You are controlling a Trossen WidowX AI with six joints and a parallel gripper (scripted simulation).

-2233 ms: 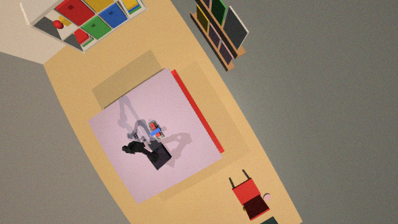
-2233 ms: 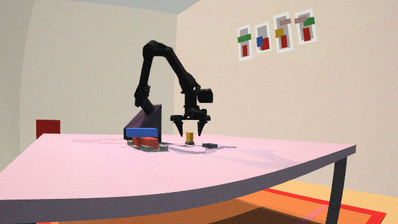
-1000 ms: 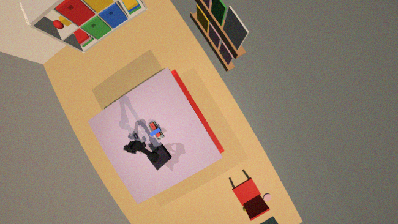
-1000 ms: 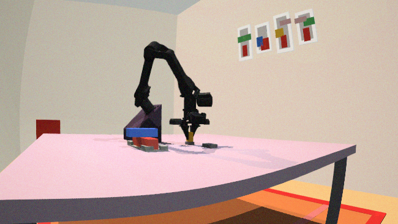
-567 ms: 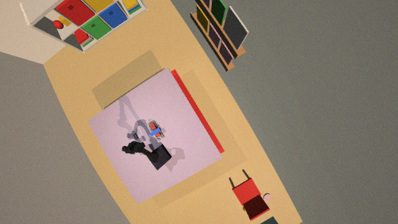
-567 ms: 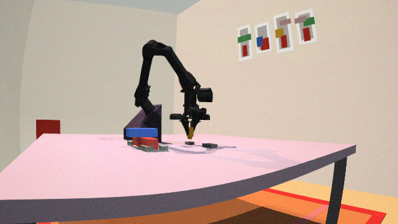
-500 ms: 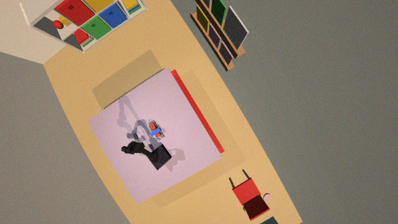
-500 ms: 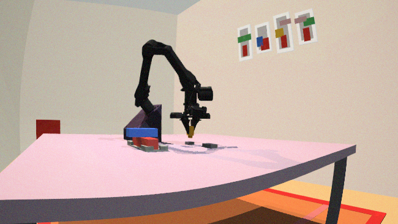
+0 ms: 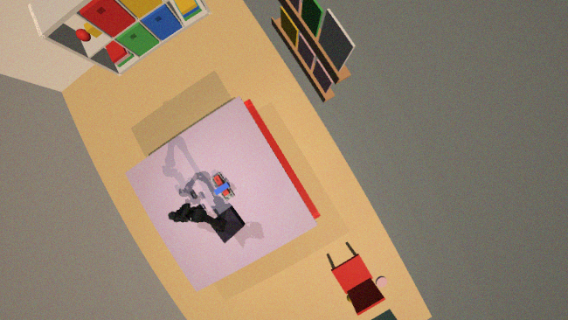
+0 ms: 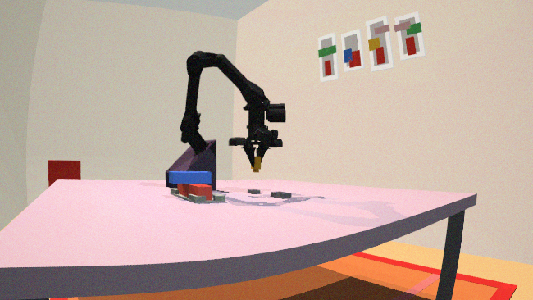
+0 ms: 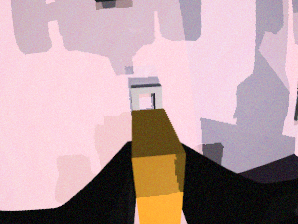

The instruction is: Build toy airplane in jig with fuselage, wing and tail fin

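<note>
Looks like a child's playroom: a cubby shelf (image 9: 119,73) with coloured bins, a picture-book rack (image 9: 298,52), a small red chair (image 9: 352,274) and blocky framed pictures (image 10: 327,75) along the wall.

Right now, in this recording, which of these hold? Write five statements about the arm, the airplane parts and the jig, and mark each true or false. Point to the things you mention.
1. The yellow tail fin (image 10: 257,163) (image 11: 157,175) is held between the fingers. True.
2. The blue wing (image 9: 222,188) (image 10: 189,177) lies on the bare table. False: it sits across the top of the red fuselage (image 9: 218,179) (image 10: 201,191).
3. The fuselage is in the jig's cradle (image 9: 232,196) (image 10: 219,198). True.
4. The tail fin is already on the fuselage. False: it is up in the air, away from the fuselage.
5. The pink tabletop (image 9: 262,219) (image 10: 123,229) bears the jig. True.
</note>
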